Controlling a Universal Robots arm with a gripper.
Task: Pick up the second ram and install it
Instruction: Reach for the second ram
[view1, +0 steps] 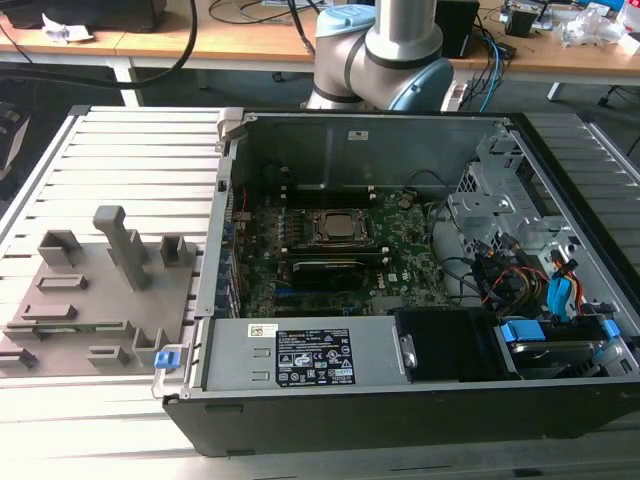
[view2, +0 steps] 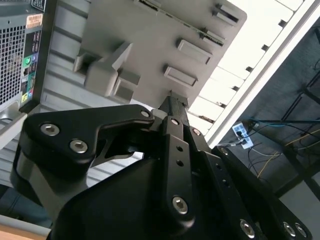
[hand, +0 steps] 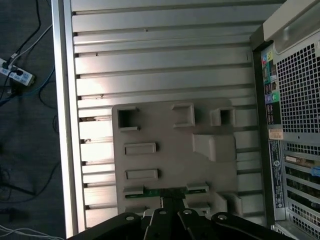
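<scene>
**Beside the computer case (view1: 400, 420), the second ram (hand: 165, 191) waits in a holder**

Under everything runs the slatted tabletop (view1: 130, 150), which carries the case with its side panel off. Just beside the case, on the exterior view's left of it, lies a grey holder plate (hand: 175, 160). Its tall post (hand: 210, 145) rises on the side nearer the case and is, I judge, the one thing to steer around. The hand (hand: 173, 200) hangs above the plate; whether it is open or closed I cannot tell. The second ram stands on edge in a long slot of the plate, reaching farther from the case than the post. It looks light, stiff, thin and brittle. It is best pinched across its thickness at mid-length near the upper edge, then lifted straight without twisting.
</scene>
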